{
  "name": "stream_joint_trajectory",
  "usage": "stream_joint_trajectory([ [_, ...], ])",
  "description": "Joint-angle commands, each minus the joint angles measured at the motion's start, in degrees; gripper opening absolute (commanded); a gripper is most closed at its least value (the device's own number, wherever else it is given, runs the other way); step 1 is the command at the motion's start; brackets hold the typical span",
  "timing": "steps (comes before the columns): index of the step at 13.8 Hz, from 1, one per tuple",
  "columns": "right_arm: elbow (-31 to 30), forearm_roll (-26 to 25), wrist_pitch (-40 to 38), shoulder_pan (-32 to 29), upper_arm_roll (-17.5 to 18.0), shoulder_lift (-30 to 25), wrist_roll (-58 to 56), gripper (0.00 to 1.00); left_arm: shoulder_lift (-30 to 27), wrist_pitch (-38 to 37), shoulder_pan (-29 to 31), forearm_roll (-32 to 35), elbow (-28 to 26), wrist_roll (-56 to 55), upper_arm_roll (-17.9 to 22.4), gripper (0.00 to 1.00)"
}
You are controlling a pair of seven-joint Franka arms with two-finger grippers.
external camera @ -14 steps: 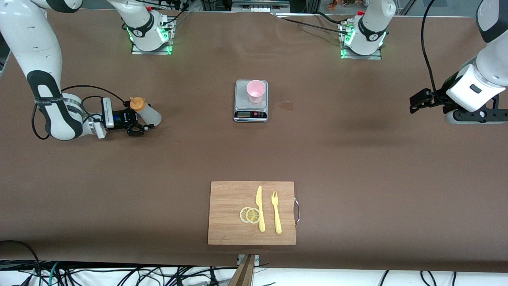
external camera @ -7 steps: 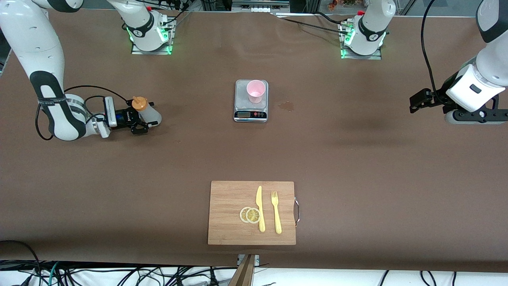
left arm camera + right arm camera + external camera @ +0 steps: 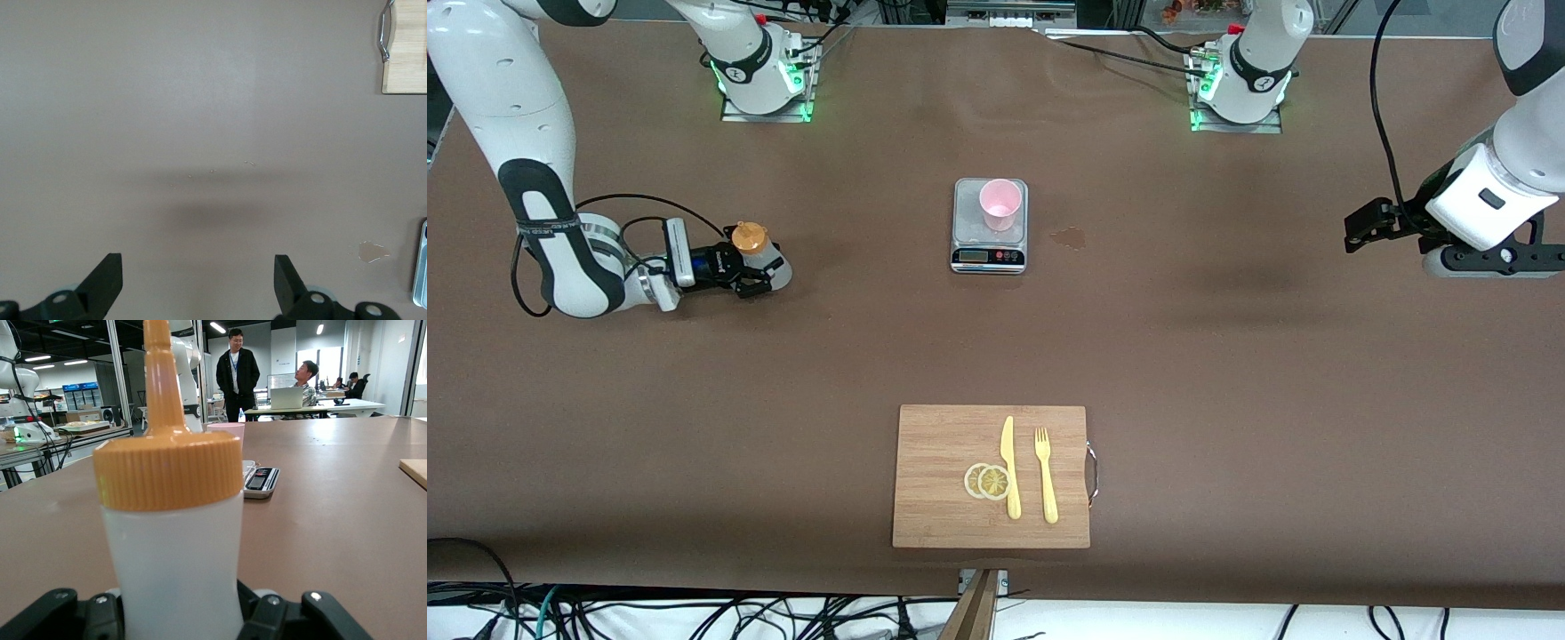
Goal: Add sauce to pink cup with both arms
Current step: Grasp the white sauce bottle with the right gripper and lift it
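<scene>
The sauce bottle [image 3: 775, 269], whitish with an orange nozzle cap [image 3: 749, 238], stands upright on the table toward the right arm's end. My right gripper [image 3: 752, 272] comes in level with the table and is shut on the bottle's body [image 3: 173, 553], which bulges in between the jaws. The pink cup [image 3: 1000, 203] stands on a small kitchen scale [image 3: 989, 242] at mid-table, and shows past the bottle as the cup [image 3: 225, 430]. My left gripper [image 3: 1353, 233] waits open in the air over bare table at the left arm's end, its fingers [image 3: 107, 283] wide apart with nothing between them.
A wooden cutting board [image 3: 934, 444] with lemon slices [image 3: 987, 481], a yellow knife [image 3: 1009, 467] and fork [image 3: 1046, 476] lies near the front edge. A small wet stain [image 3: 1069, 236] marks the cloth beside the scale.
My right gripper slid forward around the bottle and shut on it. The bottle shifted only slightly. The left arm has not moved.
</scene>
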Motion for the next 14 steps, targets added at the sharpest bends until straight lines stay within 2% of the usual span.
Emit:
stream_joint_trajectory([
  [1, -0.5, 0.2, 0.7, 2.8, -0.3, -4.4, 1.4, 0.0, 0.9, -1.4, 0.0, -0.7, 2.0, 0.2, 0.2, 1.0],
  [4, -0.4, -0.7, 3.3, 5.9, -0.4, -8.3, 10.2, 0.0, 0.9, -1.4, 0.0, -0.7, 2.0, 0.2, 0.2, 1.0],
  [9, 0.0, -1.4, 9.8, 14.9, -0.6, -15.3, 26.2, 0.0, 0.9, -1.4, 0.0, -0.9, 2.0, 0.0, 0.2, 1.0],
  [14, 4.4, -7.4, 17.2, 23.5, -0.7, -16.3, 43.5, 0.0, 0.9, -1.4, 0.0, -0.8, 2.0, 0.0, 0.2, 1.0],
])
